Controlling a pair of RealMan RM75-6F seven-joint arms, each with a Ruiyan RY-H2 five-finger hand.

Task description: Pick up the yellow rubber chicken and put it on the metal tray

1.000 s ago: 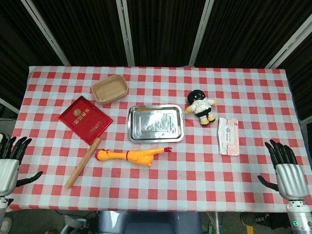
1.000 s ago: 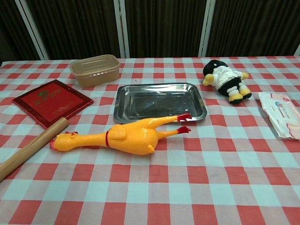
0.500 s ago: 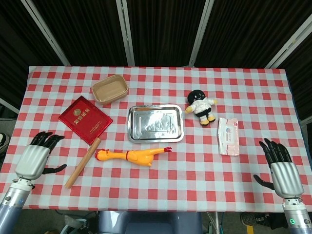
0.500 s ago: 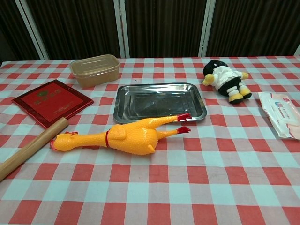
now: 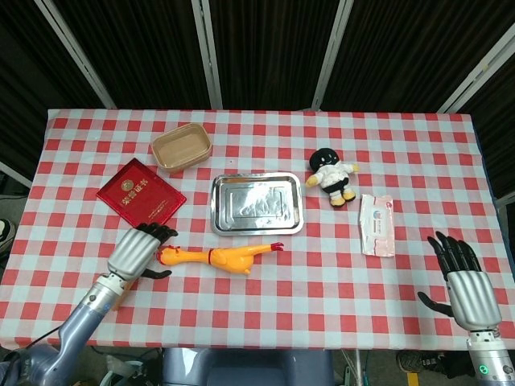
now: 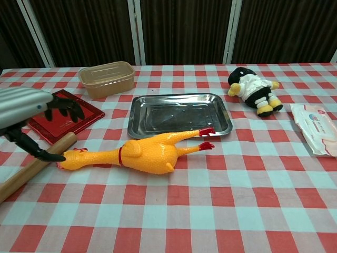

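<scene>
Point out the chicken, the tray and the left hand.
chicken point(image 6: 147, 154): chest view, on its yellow belly.
tray point(image 5: 216, 206): head view, on its left rim.
left hand point(image 5: 135, 250): head view, on the silver back of the hand.

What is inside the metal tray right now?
The metal tray holds only reflections; the rubber chicken lies in front of it, red feet just reaching its near rim. Nothing covers the tray's floor.

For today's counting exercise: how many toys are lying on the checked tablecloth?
2. The yellow rubber chicken lies just in front of the metal tray, near the left hand. The plush doll lies right of the tray. None seems hidden.
</scene>
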